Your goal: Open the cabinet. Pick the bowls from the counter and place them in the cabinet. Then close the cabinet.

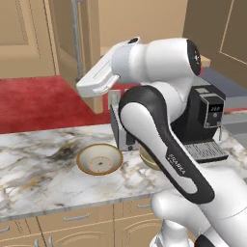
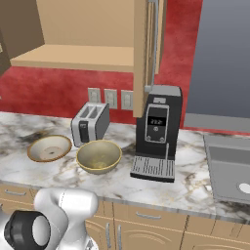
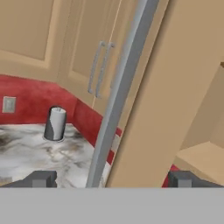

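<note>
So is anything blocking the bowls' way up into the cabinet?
Nothing visible. The cabinet doors stand open, its shelf bare, and both bowls sit on the counter below, beside the toaster.

"FRANKA" runs along the white arm's [image 1: 178, 166] dark link — and the coffee machine's [image 2: 157, 128] small display shows pale digits (too blurred to read).

- We see the olive bowl [image 1: 147, 159] mostly hidden behind the arm.
- Between our fingertips [image 3: 41, 178], the cabinet door's handle [image 3: 120, 94] runs off the top edge.
</note>
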{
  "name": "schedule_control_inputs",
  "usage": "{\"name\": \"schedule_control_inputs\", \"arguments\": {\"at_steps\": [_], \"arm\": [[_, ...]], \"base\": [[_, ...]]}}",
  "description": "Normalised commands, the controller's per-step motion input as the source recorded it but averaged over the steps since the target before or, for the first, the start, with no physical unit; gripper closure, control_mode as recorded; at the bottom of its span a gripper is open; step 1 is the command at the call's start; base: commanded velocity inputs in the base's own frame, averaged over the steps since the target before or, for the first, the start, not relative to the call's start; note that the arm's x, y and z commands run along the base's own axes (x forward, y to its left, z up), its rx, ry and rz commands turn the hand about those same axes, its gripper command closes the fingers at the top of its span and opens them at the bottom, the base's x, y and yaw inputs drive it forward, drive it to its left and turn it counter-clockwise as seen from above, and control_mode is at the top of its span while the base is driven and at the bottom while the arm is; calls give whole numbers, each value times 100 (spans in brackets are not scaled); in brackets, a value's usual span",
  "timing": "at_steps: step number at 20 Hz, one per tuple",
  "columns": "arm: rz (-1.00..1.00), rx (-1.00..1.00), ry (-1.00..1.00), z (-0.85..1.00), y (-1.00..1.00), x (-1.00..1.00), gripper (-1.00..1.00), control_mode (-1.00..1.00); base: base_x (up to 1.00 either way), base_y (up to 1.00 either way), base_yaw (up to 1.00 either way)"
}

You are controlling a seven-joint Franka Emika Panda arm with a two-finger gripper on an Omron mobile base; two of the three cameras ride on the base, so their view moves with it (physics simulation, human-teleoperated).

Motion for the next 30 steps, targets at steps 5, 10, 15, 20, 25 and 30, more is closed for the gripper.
{"name": "schedule_control_inputs", "arguments": {"at_steps": [5, 10, 15, 20, 25, 30], "arm": [[0, 0, 6, -30, 17, 1, -100, -100], [0, 0, 1, -35, 2, 1, -100, -100], [0, 0, -1, -9, -10, -5, -100, -100], [0, 0, 0, 0, -32, -33, -100, -100], [0, 0, 0, 0, -66, -37, -100, -100], [-4, -2, 0, -3, -61, -29, -100, -100]], "base": [[0, 0, 0], [0, 0, 0], [0, 0, 0], [0, 0, 0], [0, 0, 0], [0, 0, 0]]}}
